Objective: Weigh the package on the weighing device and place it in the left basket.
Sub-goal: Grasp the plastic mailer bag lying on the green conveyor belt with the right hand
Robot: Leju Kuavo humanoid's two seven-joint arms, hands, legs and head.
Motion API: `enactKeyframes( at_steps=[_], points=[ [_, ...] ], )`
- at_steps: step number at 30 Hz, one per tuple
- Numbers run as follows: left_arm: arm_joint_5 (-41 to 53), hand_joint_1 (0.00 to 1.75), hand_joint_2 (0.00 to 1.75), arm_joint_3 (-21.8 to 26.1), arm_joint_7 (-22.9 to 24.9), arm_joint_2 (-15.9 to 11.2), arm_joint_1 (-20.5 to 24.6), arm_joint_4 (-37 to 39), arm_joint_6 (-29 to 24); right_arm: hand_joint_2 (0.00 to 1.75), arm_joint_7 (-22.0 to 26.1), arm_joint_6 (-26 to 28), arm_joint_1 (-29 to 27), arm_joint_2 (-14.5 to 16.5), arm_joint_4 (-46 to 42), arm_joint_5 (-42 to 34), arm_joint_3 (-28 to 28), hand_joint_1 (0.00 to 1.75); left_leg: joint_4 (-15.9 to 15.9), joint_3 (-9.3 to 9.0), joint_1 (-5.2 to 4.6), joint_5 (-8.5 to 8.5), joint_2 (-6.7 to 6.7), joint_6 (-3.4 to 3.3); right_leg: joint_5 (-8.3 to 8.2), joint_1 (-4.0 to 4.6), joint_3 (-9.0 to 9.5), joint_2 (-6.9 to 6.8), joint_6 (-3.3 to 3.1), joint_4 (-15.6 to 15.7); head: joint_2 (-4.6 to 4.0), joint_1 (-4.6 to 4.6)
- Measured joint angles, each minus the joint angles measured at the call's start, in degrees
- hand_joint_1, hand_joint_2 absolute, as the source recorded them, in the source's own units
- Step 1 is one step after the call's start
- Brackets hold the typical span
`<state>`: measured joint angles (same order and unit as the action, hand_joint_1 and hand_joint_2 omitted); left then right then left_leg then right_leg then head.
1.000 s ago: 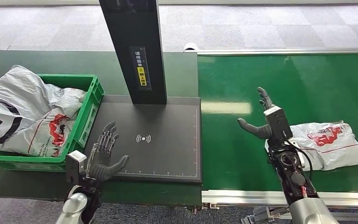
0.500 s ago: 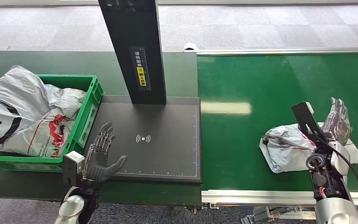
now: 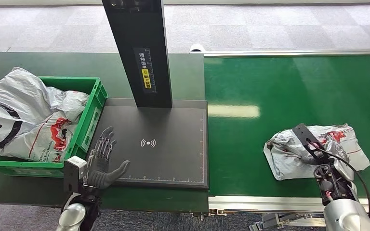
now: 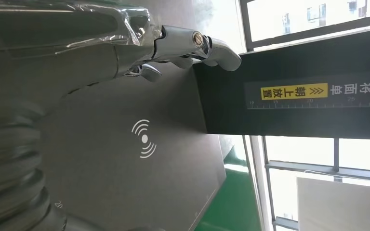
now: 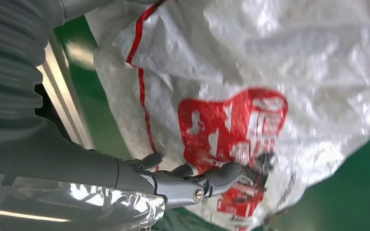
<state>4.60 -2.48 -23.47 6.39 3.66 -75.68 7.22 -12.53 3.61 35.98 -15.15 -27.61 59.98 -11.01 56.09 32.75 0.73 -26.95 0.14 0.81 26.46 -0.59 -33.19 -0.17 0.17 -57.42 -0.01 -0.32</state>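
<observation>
At the far left, the green basket already bulges with grey mail bags. Just beside it the left hand hovers with fingers spread, holding nothing, at the near corner of the black weighing platform. Across on the green conveyor belt, the package lies crumpled, the right hand closing around its near side. This looks like the pickup step; next it must lift cleanly and carry the package leftward onto the platform.

Glossy film, matt plate, plastic crate

The package is crinkled, shiny white plastic film; the scale plate is smooth matt dark grey; the basket is hard green plastic; the belt is smooth, slightly glossy green.
</observation>
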Motion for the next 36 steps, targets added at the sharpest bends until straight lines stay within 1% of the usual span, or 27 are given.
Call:
enactKeyframes(
  at_steps=[2,5,7,9,11,12,13,17,21,28,31,36],
  points=[
    [0.23,0.0,1.75,0.18,0.15,0.27,-0.02,0.0,-0.03,1.75,1.56,-3.65,0.52,0.48,0.79,1.49,0.09,0.0,0.0,-0.01,0.0,0.0,0.04,0.0,0.0,0.0,0.0,0.01,0.0,0.0,0.0,0.0],
    [0.33,0.0,1.75,0.43,0.22,0.45,0.05,0.01,-0.13,1.75,6.32,-8.37,1.82,1.56,1.5,2.29,0.43,0.0,-0.01,-0.06,0.01,0.0,0.17,0.0,-0.01,0.01,0.01,0.07,-0.01,-0.01,0.01,0.0],
    [0.55,0.0,1.75,0.51,0.27,0.54,0.26,0.03,-0.35,1.75,8.48,-10.68,2.86,2.48,1.98,2.77,0.95,0.0,-0.01,-0.08,0.01,0.01,0.17,0.0,-0.01,0.02,0.01,0.09,-0.01,-0.01,0.01,0.0],
    [0.76,0.0,1.75,0.69,0.33,0.66,0.62,0.05,-0.67,1.75,9.92,-12.43,3.8,3.32,2.38,3.24,1.65,0.77,0.0,-0.08,0.02,0.02,0.15,0.01,-0.01,0.02,0.01,0.08,-0.01,-0.01,0.0,0.0],
    [0.8,0.0,1.75,0.98,0.45,0.78,1.09,0.13,-0.91,1.75,11.42,-13.65,4.46,4.04,2.68,3.72,2.49,1.63,0.0,-0.07,0.02,0.02,0.13,0.01,-0.01,0.03,0.02,0.07,-0.01,-0.01,-0.01,0.01],
    [0.8,0.0,1.75,1.13,0.52,0.83,1.31,0.16,-0.98,1.75,12.33,-14.04,4.7,4.39,2.8,3.95,2.95,1.7,0.0,-0.07,0.02,0.02,0.12,0.01,-0.01,0.03,0.02,0.07,-0.01,-0.02,-0.01,0.01],
    [0.79,0.0,1.75,1.26,0.58,0.85,1.49,0.2,-1.01,1.75,13.28,-14.27,4.9,4.72,2.88,4.15,3.44,1.74,0.0,-0.07,0.02,0.02,0.12,0.01,-0.01,0.02,0.02,0.07,-0.01,-0.02,0.0,0.01],
    [0.47,0.0,1.75,1.67,0.74,0.85,1.63,0.17,-0.86,1.75,16.32,-14.32,5.66,5.84,2.93,4.38,5.33,1.75,0.0,-0.06,0.02,0.01,0.12,0.01,-0.01,0.02,0.01,0.07,-0.01,-0.02,0.0,0.01],
    [0.32,0.0,1.75,1.96,0.77,0.83,1.47,0.07,-0.74,1.75,17.82,-14.28,6.0,6.45,2.93,4.32,6.9,1.75,0.0,-0.05,0.02,0.01,0.09,0.01,0.0,0.02,0.01,0.05,-0.01,-0.02,0.01,0.0],
    [0.29,0.0,1.75,2.2,0.75,0.83,1.23,0.03,-0.57,1.75,20.56,-13.71,6.0,6.63,2.89,2.79,9.02,1.75,0.0,-0.05,0.02,0.01,0.07,0.01,-0.01,0.02,0.01,0.05,-0.01,-0.02,0.0,0.0],
    [0.17,0.0,1.75,2.3,0.58,0.8,0.99,-0.05,-0.52,1.75,22.27,-12.23,6.0,6.71,2.6,1.83,9.82,1.75,0.0,-0.04,0.02,0.01,0.08,0.01,-0.01,0.02,0.01,0.05,-0.01,-0.02,-0.01,0.0],
    [-0.44,0.0,1.75,2.97,-0.48,0.72,-0.33,-1.41,-0.77,1.75,26.65,-7.47,6.08,7.19,0.3,-1.19,10.62,1.75,0.0,-0.03,0.02,0.01,0.1,0.01,0.0,0.02,-0.01,0.05,-0.01,-0.02,0.0,0.01]
  ],
)
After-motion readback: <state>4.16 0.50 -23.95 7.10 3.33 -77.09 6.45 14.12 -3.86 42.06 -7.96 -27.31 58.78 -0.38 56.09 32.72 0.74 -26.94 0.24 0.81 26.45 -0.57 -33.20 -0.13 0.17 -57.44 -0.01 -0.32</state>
